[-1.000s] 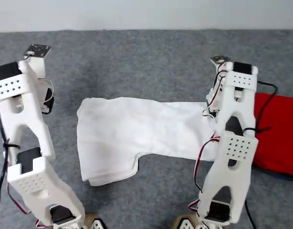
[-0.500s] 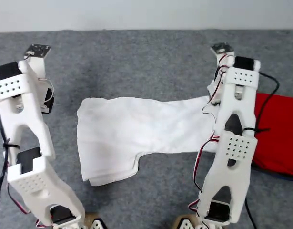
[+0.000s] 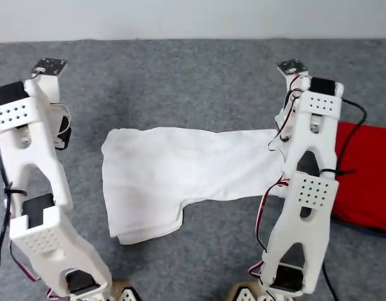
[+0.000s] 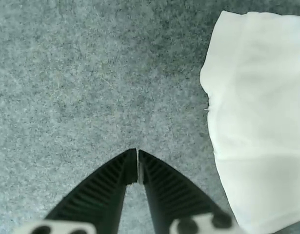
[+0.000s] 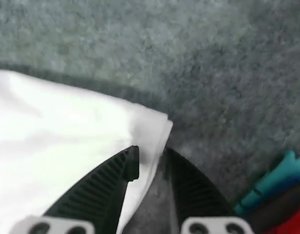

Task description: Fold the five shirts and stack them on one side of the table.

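White shirt: white fabric shirt (image 3: 180, 175) lies spread on the middle of the table between the two arms, flat, with a doubled, layered flap at its near-left corner and a long band running toward the right arm.
Table: grey felt-like table top (image 3: 199, 81), bare beyond the shirt's far edge.
Left arm: white plastic left arm (image 3: 29, 157) stands along the left side of the table, apart from the shirt's left edge.
Left gripper: black ribbed left gripper (image 4: 138, 168), fingers pressed together tip to tip with nothing between them, hangs above bare grey surface just beside the shirt's edge (image 4: 257, 122), not touching it.
Right arm: white plastic right arm (image 3: 309, 182) reaches over the shirt's right end, covering that end from above.
Right gripper: black ribbed right gripper (image 5: 150, 163), jaws slightly open at the white cloth at the shirt's corner (image 5: 57, 126), the edge of the fabric lying loose between the tips, grey surface beyond.
Stack side: red folded garment (image 3: 365, 175) lies at the right edge of the table, just beside the right arm and partly hidden by it, with a dark layer showing under its near edge.
Wrist detail: teal fabric edge (image 5: 274, 183) next to dark and red layers, near the shirt's corner but apart from it.
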Robot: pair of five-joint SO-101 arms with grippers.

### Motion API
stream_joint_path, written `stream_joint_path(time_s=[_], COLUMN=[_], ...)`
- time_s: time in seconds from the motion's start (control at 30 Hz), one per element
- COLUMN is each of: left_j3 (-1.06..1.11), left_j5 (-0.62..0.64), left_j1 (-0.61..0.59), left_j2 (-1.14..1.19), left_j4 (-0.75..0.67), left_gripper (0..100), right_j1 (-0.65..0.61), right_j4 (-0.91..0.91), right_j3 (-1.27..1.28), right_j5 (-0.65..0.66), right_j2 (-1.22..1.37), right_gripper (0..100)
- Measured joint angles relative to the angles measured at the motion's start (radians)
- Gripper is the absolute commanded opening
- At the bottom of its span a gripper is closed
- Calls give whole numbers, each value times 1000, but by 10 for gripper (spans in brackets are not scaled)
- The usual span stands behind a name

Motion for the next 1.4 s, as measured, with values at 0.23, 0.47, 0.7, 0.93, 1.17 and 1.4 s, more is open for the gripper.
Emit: stream_joint_path(time_s=[0.23, 0.47, 0.7, 0.93, 1.17, 1.4], left_j3=[0, 0, 0, 0, 0, 46], left_j5=[0, -3, -2, 0, 14, 52], left_j1=[25, 196, 325, 404, 367, 178], left_j2=[0, 0, 161, 351, 293, 54], left_j4=[0, 0, -2, -3, -3, -2], left_gripper=[15, 15, 15, 15, 15, 15], right_j1=[2, -52, -78, -41, -28, -98], right_j4=[63, 63, 34, 18, 63, 63], right_j3=[-137, -5, 57, 61, 61, 193], right_j5=[2, 2, 6, 97, 104, 104], right_j2=[-23, -61, -44, 31, -35, -244], right_gripper=[121, 16, 18, 18, 18, 18])
